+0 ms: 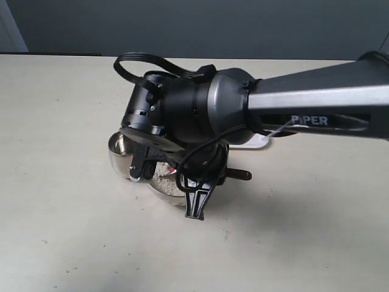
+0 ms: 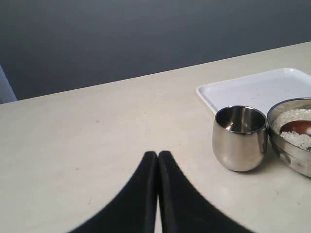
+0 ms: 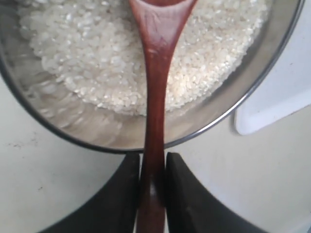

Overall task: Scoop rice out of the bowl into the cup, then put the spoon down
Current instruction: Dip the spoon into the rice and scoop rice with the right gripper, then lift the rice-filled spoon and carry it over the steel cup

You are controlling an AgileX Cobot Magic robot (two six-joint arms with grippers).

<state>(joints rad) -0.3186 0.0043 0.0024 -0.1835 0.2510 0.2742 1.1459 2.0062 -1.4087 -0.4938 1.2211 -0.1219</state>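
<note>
right pincer point(image 3: 153, 160) clamped on the spoon point(image 3: 158, 73) handle, one finger each side, no gap showing; grip sits low on the handle, just outside the bowl point(image 3: 228, 111) rim

spoon head lies in the rice point(image 3: 87, 53), roughly mid-bowl, looks laid on the pile more than dug in

cup point(image 2: 239, 138) stands upright just beside the bowl, can't tell if they touch; what shows of the inside looks bare steel, so I'd say no transfer done yet

left pincer point(image 2: 158, 160) fully closed, holds nothing, well above the desk point(image 2: 97, 145), well apart from the cup

step in hand = load the scoop. my notes:
- push the tip down and forward into the deep part of the pile, then level the head before lifting
- don't overfill, cup mouth is narrow next to the spoon head
- lift clear of both rims, short hop across to the cup
- tip slowly over the cup centre, long handle magnifies any wrist wobble
- don't nudge the cup, it looks light and round-sided
</note>
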